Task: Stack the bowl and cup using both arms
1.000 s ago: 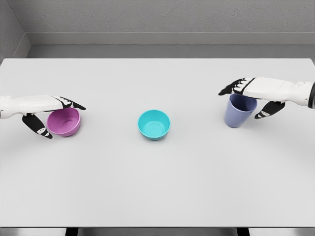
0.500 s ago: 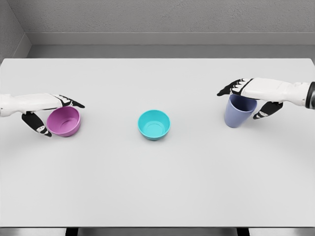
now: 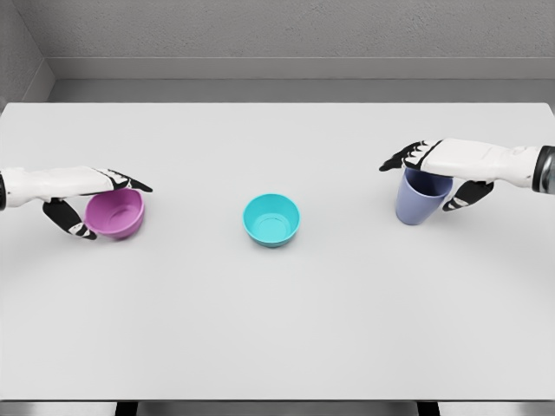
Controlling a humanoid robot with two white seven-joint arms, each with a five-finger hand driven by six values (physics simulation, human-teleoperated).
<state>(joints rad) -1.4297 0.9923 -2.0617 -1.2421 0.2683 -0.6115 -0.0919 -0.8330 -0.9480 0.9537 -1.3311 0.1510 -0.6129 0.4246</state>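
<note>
Your left hand (image 3: pixel 80 201) wraps the round purple plastic bowl (image 3: pixel 115 214) at the table's left, fingers over its rim, thumb against its outer wall. Your right hand (image 3: pixel 434 172) holds the blue-violet plastic cup (image 3: pixel 421 196) the same way on the right. Firm up both grips before lifting — then carry each straight and level toward the teal round bowl (image 3: pixel 271 219) in the middle. Count: two bowls, one cup, all on the white table (image 3: pixel 277 329).

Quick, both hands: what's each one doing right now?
Left hand: around the purple bowl, firm grasp cannot be told.
Right hand: around the blue cup, firm grasp cannot be told.
</note>
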